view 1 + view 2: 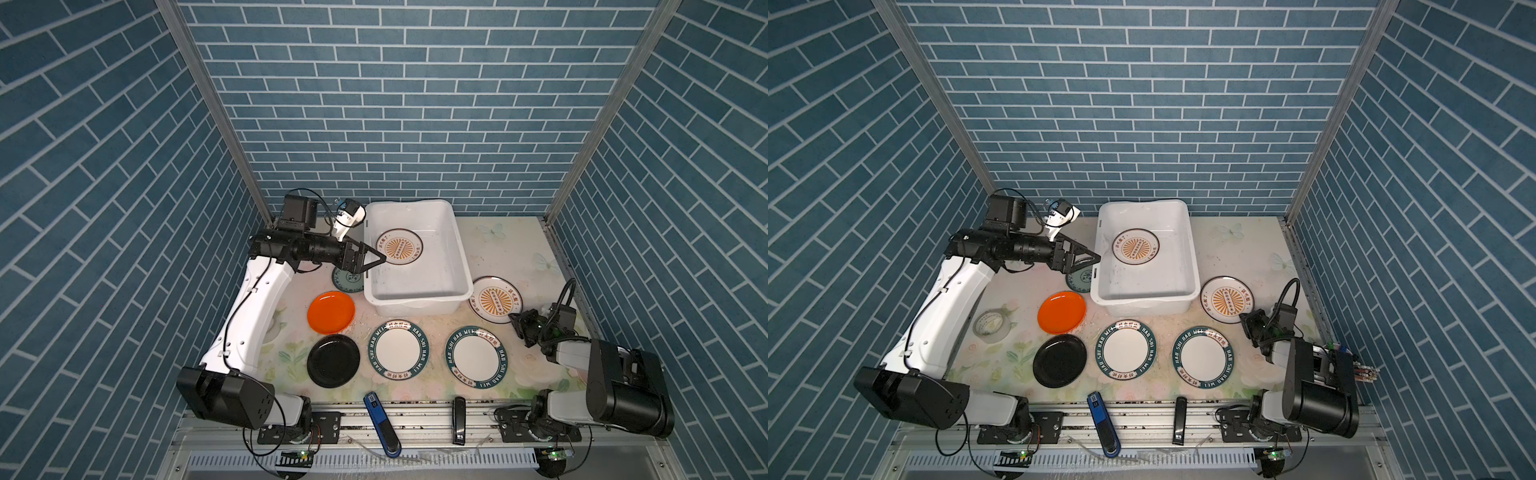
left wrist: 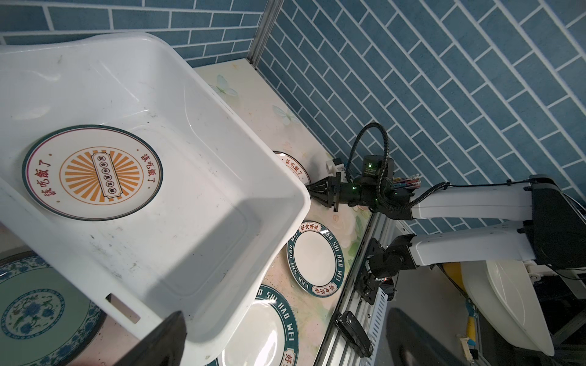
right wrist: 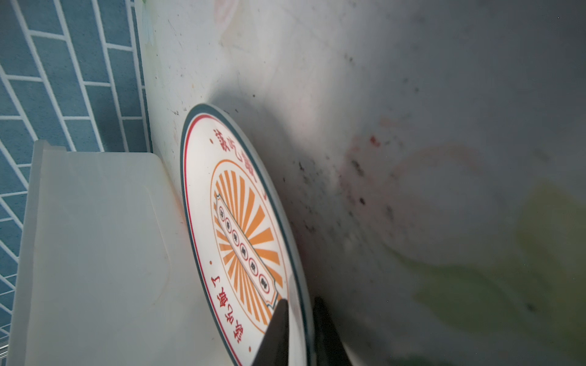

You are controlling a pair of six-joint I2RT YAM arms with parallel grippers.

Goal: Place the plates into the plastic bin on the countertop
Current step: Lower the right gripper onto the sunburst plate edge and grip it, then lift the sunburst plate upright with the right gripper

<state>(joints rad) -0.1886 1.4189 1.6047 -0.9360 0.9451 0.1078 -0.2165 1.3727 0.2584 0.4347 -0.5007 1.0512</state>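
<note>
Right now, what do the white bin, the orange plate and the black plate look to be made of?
White bin: plastic, satin finish; thin rolled rim, slightly see-through wall, dark scuffs inside. Orange plate: glossy, melamine or glazed ceramic, cannot tell which; bright glints along its rim. Black plate: glossy too, same doubt; pale reflection on its edge.

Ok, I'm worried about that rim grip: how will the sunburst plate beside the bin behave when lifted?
The sunburst plate looks rigid and flat, so it should lift whole. With the right tool straddling only one spot on its rim, it will probably droop or swivel. Its smooth, glossy face suggests it could slip.
</note>
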